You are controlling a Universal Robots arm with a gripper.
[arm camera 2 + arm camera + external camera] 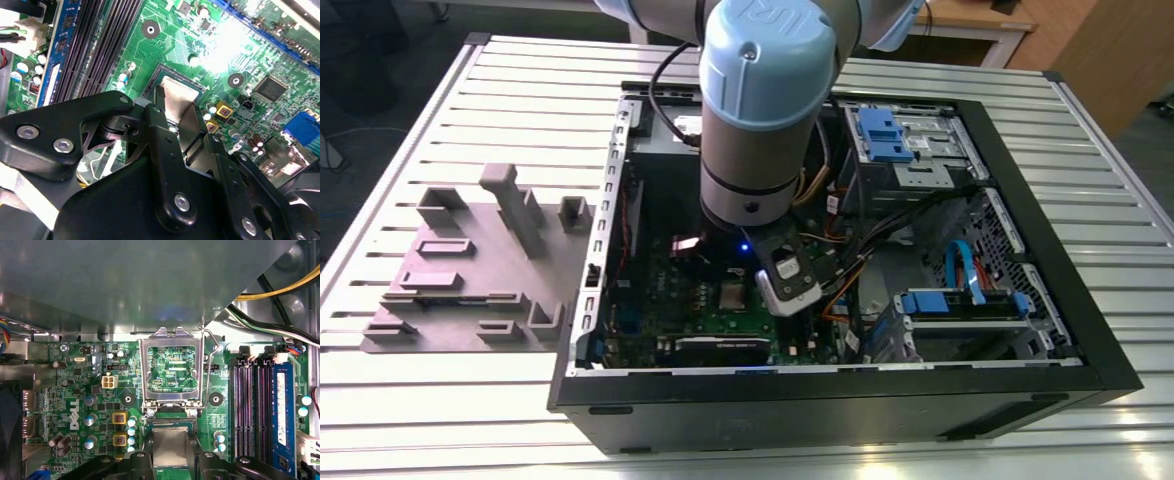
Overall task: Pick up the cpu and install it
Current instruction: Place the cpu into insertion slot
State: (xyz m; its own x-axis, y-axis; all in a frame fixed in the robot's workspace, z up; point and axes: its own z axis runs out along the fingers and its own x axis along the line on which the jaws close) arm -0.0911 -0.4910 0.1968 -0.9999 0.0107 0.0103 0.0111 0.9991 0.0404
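Note:
The cpu (178, 96) is a small silvery square held between my gripper's (175, 107) two black fingers (159, 117). It sits low over the open socket (161, 75) on the green motherboard (250, 55); I cannot tell whether it rests in it. In the first wrist view the cpu (170, 446) lies between the fingers (142, 456), just below the raised metal socket frame (172, 342). In the exterior view the arm (761, 100) reaches down into the open computer case (854, 390).
Long black memory slots (250, 405) run beside the socket, with a blue memory stick (281, 410) further out. A grey metal box (125, 285) overhangs the board's far edge. Cables (854, 250) and blue drive bays (887, 135) crowd the case. A grey fixture plate (467, 270) lies outside it.

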